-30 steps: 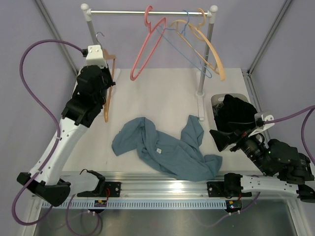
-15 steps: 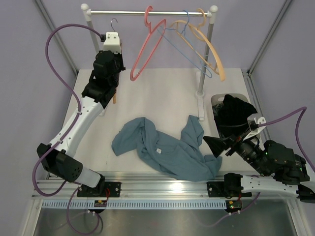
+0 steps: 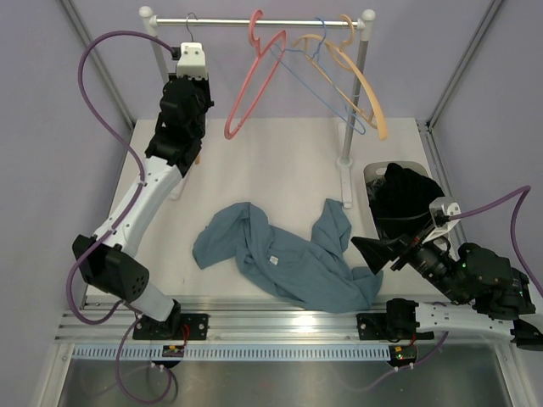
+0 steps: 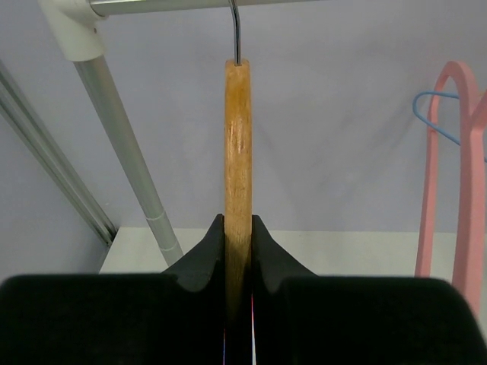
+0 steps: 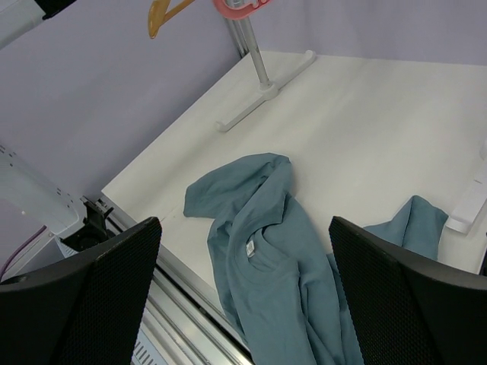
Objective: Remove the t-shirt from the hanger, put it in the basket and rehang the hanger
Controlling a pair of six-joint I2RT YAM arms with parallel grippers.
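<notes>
White table [image 3: 280,161] beneath a clothes rail [image 3: 254,20]: teal t-shirt [image 3: 288,263] crumpled well in front of the rail, off the hanger [image 4: 237,152]; white neck label [image 3: 274,259] too small to read. Hanger's metal hook [image 4: 236,30] reaches the rail's left end, its wood clamped by the left gripper [image 4: 237,228]. Right gripper [image 5: 243,251] gapes wide, holding nothing, far from the rail.

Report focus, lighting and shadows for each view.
Top external: even, soft light, only faint shadows on the table, everything sharp. Left wrist: the hanger is crisp with visible grain; the left fingers clamped on it are featureless black. Right wrist: the t-shirt is sharp; the right fingers loom large, mesh visible.
</notes>
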